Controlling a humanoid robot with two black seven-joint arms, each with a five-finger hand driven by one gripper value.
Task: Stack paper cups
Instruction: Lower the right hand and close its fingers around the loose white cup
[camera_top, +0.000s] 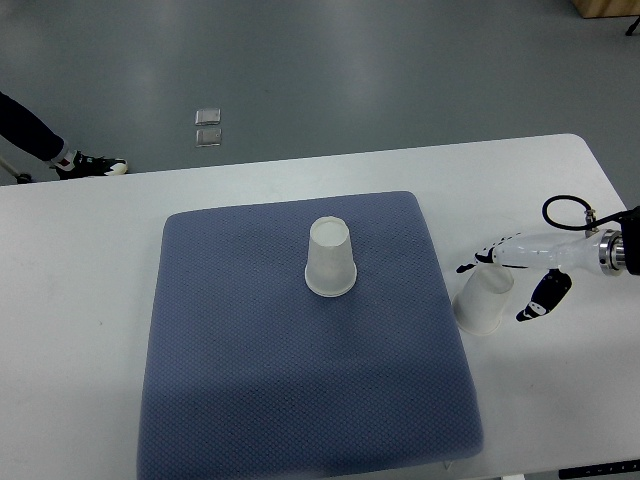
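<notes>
One white paper cup (331, 258) was seen upside down mid blue-grey textured mat (300, 400). A second white paper cup (484, 301) was positioned right of the mat on the white table (80, 300), loosely spanned, not gripped, by the right robot hand (520, 275) with spread fingers.

white paper cups (331, 259), textured blue-grey mat (250, 380), white table (70, 300), white-and-black hand (520, 272)

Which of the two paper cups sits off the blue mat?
The cup on the bare white table, right of the blue mat, under the right hand. The other cup stands upside down on the mat.
</notes>
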